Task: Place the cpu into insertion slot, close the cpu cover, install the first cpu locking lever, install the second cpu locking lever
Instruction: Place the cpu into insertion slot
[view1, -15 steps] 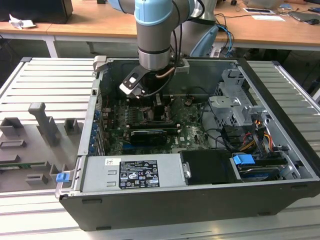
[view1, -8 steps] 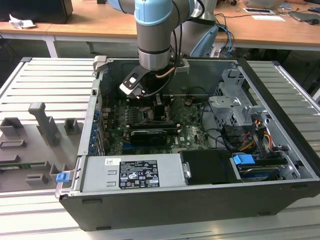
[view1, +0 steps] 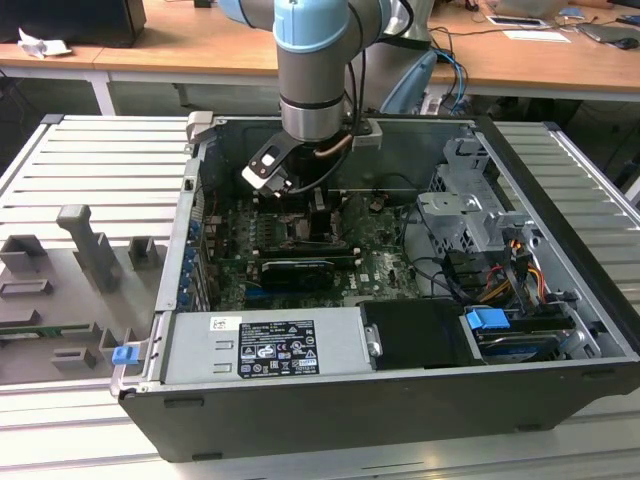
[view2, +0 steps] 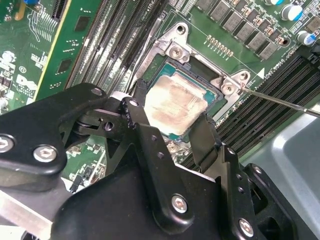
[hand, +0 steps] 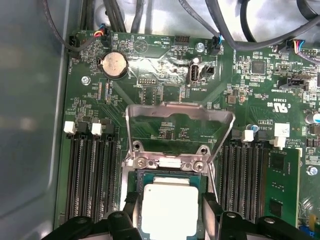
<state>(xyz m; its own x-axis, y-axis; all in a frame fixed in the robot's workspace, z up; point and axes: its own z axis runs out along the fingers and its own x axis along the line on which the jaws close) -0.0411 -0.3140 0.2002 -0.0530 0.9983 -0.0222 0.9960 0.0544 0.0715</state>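
Note:
The cpu (view2: 172, 107) (hand: 169, 207) lies flat with its silver-grey top up, inside the insertion slot (view2: 172, 50) (hand: 167, 162), a square socket with a silvery rim. My gripper (view2: 168, 116) (hand: 170, 200) is straight over it, its two black fingers (view2: 132, 110) open on either side of the chip, clear of it. The cpu cover (hand: 177, 112) stands swung up and open behind the socket. A thin metal locking lever (view2: 280, 102) juts out unlatched beside the socket. In the exterior view the gripper (view1: 297, 215) reaches deep into the open computer case.
Long black memory slots (hand: 92, 175) (hand: 245, 175) flank the socket on both sides. A black finned card (view1: 295, 272), a grey power supply (view1: 265, 345) and a metal drive cage (view1: 470, 215) crowd the case. Cables (hand: 240, 30) run along the board's edge.

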